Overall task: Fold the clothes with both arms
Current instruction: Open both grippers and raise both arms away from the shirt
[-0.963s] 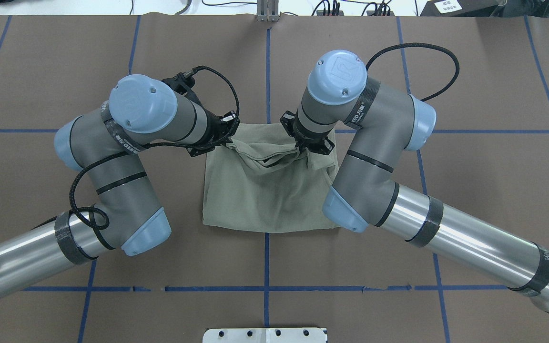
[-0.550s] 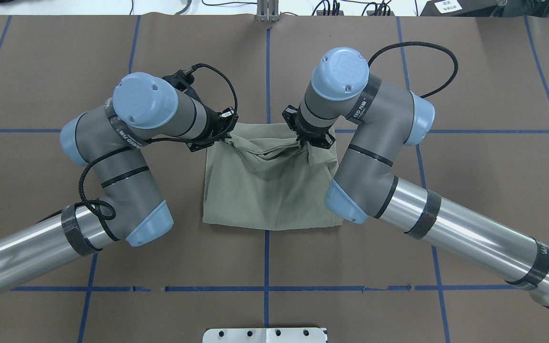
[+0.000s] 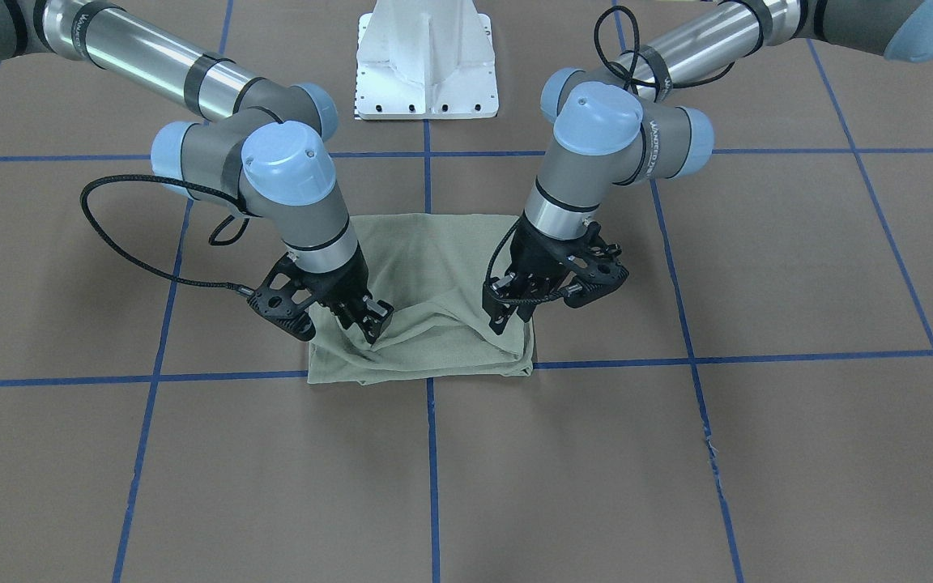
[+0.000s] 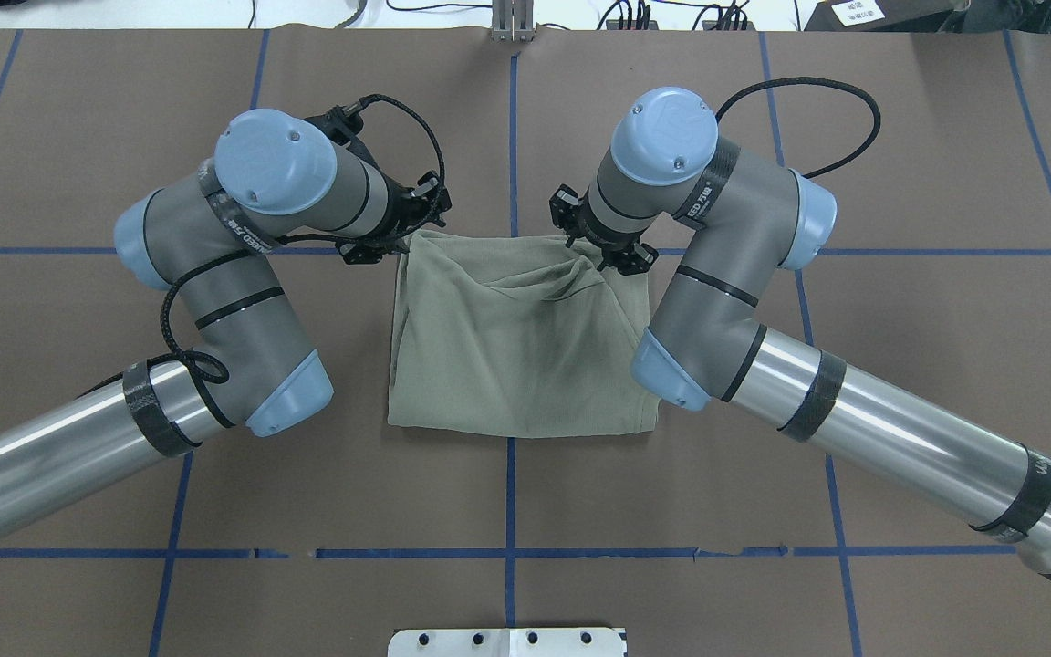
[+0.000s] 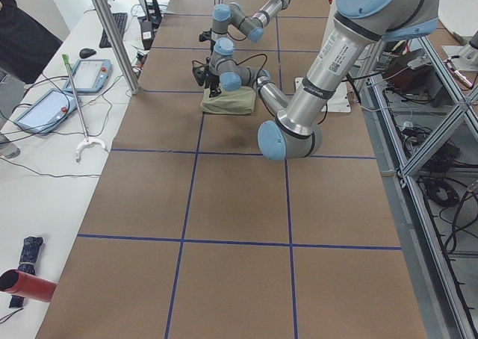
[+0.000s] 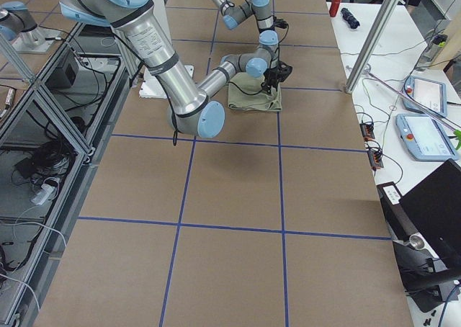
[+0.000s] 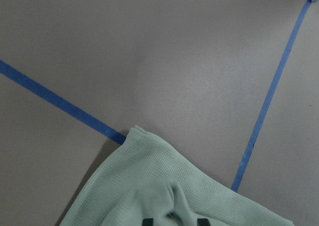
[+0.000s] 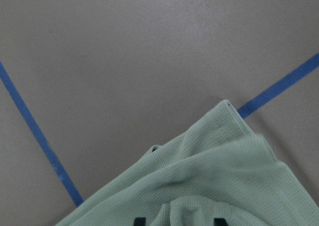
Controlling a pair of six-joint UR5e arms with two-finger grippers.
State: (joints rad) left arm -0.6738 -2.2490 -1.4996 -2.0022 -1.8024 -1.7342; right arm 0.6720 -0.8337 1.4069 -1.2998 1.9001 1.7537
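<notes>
Sage-green knit shirt (image 3: 434, 259) is being released by the black left gripper (image 3: 504, 319) and black right gripper (image 3: 372, 321).

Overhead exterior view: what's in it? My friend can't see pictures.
A folded green shirt lies on a brown table with blue tape lines. The left end effector and right end effector are letting go of its far corners.
</notes>
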